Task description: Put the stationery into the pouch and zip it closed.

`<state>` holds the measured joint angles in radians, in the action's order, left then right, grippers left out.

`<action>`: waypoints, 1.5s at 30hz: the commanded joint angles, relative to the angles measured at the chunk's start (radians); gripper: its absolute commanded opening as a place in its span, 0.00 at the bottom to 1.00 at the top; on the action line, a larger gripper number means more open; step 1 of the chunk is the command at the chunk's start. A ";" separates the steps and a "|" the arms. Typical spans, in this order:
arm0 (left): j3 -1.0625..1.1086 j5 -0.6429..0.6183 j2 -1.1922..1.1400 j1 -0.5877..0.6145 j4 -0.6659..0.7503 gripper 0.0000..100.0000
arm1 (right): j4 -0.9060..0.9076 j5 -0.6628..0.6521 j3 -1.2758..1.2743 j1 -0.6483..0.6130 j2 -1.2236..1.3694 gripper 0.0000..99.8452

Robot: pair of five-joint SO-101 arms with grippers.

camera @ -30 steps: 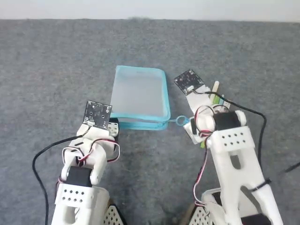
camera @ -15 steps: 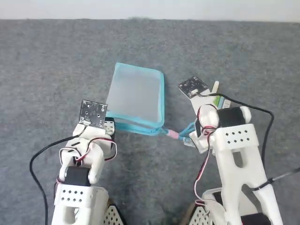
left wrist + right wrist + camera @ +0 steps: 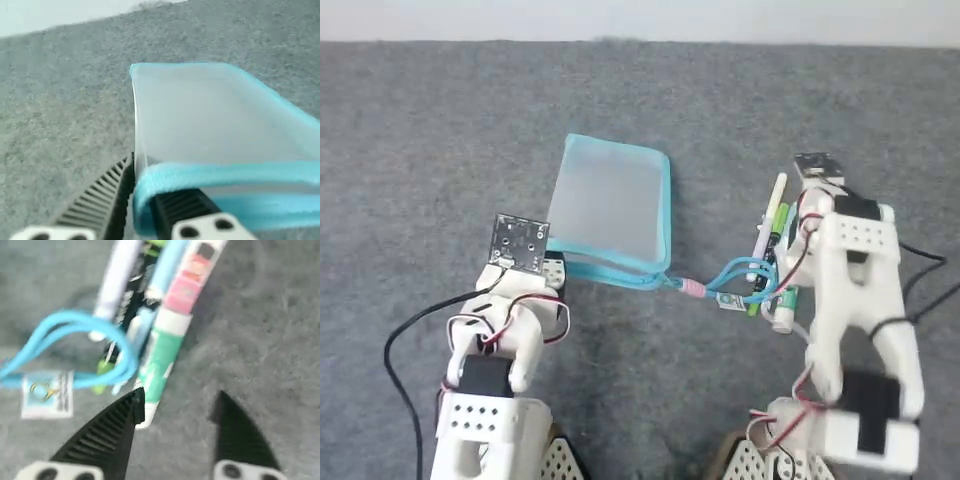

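Up top, the frosted pouch (image 3: 610, 215) lies mid-worktop (image 3: 440, 120), its blue zip edge toward the arms. The left wrist view gets in close: the left gripper (image 3: 140, 175) is clamped on the near left corner of that zip edge. Over on the right wrist view, the right gripper (image 3: 179, 397) gapes wide and holds nothing. It hangs over the near ends of the stationery (image 3: 165, 315), one tip just beside a green-and-white marker (image 3: 162, 355). The pens lie outside the pouch, bunched toward the worktop's right edge. A blue cord loop (image 3: 735, 272) with a paper tag (image 3: 727, 300) drapes across them.
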<state>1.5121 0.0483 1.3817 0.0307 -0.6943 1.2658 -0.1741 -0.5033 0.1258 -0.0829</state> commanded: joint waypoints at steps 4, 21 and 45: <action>-0.016 -0.009 0.015 0.003 0.040 0.01 | -0.053 0.025 0.064 -0.010 0.107 0.17; -0.013 -0.011 0.015 0.003 0.040 0.01 | -0.065 -0.037 0.089 0.061 0.245 0.02; -0.013 -0.077 0.009 -0.123 0.106 0.01 | 0.249 -0.101 0.126 -0.808 -0.341 0.01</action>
<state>1.5167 -0.0069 1.3817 -0.0215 -0.6299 1.5205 -0.2647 -0.4434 -0.6475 -0.4757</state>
